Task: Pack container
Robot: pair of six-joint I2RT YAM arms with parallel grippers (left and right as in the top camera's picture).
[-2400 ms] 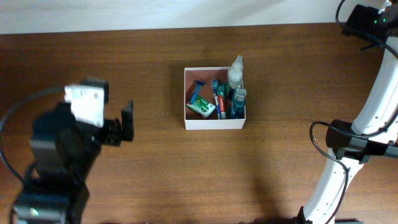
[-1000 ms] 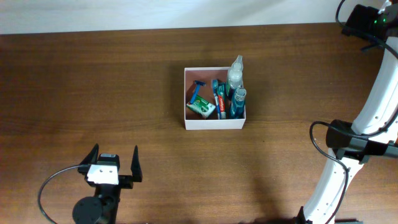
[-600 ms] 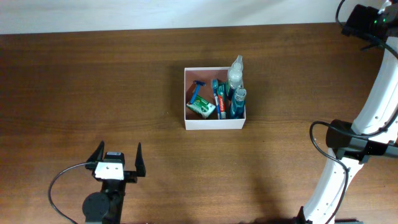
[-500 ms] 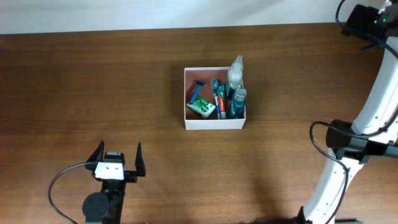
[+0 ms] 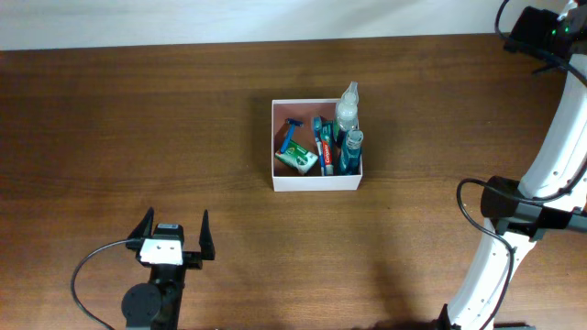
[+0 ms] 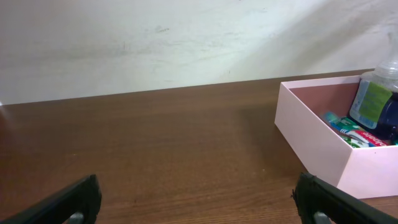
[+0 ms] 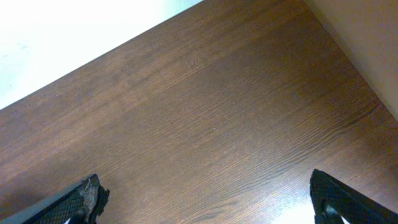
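The container (image 5: pixel 315 181) is a square white-walled box with a reddish-brown inside, in the middle of the brown table. It holds a clear bottle (image 5: pixel 347 105), a blue bottle (image 5: pixel 351 151), a toothpaste tube (image 5: pixel 324 145), a blue razor (image 5: pixel 290 136) and a green-and-white pack (image 5: pixel 297 159). My left gripper (image 5: pixel 173 235) is open and empty near the front left, well apart from the box. The left wrist view shows the container (image 6: pixel 311 140) ahead to the right of my left gripper (image 6: pixel 199 199). My right gripper (image 7: pixel 205 199) is open over bare wood; it shows in the overhead view, at the top right.
A pale wall (image 6: pixel 155 43) runs along the table's far edge. The right arm's base and cables (image 5: pixel 514 220) stand at the right side of the table.
My left arm came down lower over the front left of the table and has held still for the last half second. The container and right arm have not moved.
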